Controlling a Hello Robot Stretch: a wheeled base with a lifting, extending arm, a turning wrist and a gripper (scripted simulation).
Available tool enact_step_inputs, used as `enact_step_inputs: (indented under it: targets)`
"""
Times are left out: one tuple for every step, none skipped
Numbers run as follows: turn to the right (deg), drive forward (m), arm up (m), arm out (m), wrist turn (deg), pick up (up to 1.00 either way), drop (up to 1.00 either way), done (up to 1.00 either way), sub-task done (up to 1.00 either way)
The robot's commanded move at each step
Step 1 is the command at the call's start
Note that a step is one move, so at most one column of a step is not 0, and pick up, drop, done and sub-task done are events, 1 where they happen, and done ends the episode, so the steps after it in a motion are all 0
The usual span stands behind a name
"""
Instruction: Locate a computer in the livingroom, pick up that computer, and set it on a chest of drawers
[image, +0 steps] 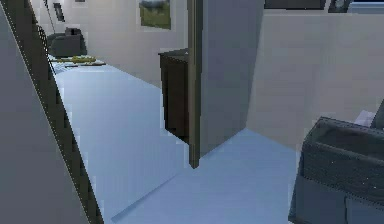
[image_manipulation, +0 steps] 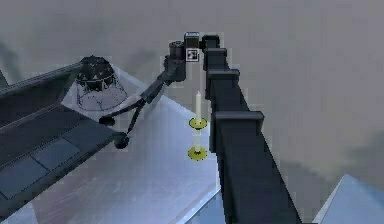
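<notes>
Extended arm (image_manipulation: 238, 125) at pale tabletop (image_manipulation: 160, 172) w/ two candles (image_manipulation: 198, 108) — gripper (image_manipulation: 176, 52) holding dark laptop by its edge. Fwd: dark cabinet (image: 175, 95).

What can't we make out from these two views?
- Arm side view: the whole of the dark laptop that the hand holds.
- Arm side view: that laptop is cut by the left edge.
- Forward view: dark cabinet half hidden behind the wall end.
- Forward view: grey sofa cut by the right edge.
</notes>
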Motion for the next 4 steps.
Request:
enact_step_inputs:
  targets:
    - [0.0,0.00,0.00,-0.40,0.0,0.00,0.00,0.00,0.00]
    - [-45.0,0.00,0.00,0.00,0.0,0.00,0.00,0.00,0.00]
    - [-45.0,0.00,0.00,0.00,0.0,0.00,0.00,0.00,0.00]
    - [-3.0,0.00,0.00,0.00,0.0,0.00,0.00,0.00,0.00]
